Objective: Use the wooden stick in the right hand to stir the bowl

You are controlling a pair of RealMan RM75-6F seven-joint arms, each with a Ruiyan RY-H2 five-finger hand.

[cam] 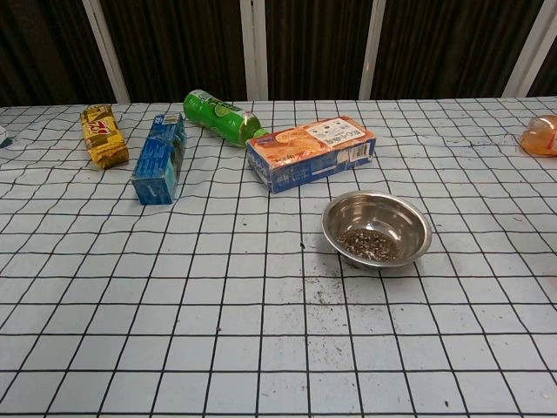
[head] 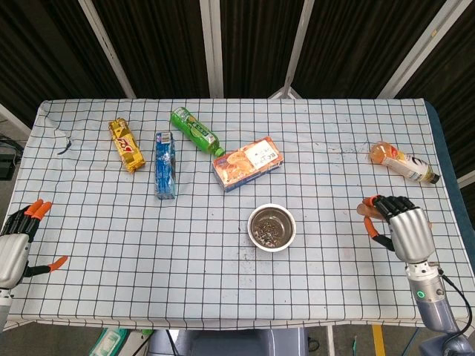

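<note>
The steel bowl (head: 272, 227) (cam: 376, 229) sits mid-table with dark crumbs in its bottom. My right hand (head: 398, 227) is well to the right of it, near the table's front right, fingers curled around the wooden stick (head: 366, 208). Only the stick's top end peeks out at the hand's left side; the rest is hidden by the hand. My left hand (head: 18, 243) hangs off the table's front left corner, fingers apart and holding nothing. The chest view shows neither hand nor the stick.
Behind the bowl lies an orange box (head: 247, 163) (cam: 310, 152). Further left are a green bottle (head: 196, 130), a blue carton (head: 165, 164) and a yellow packet (head: 126, 144). An amber bottle (head: 403, 162) lies at the far right. Crumbs dot the cloth in front of the bowl.
</note>
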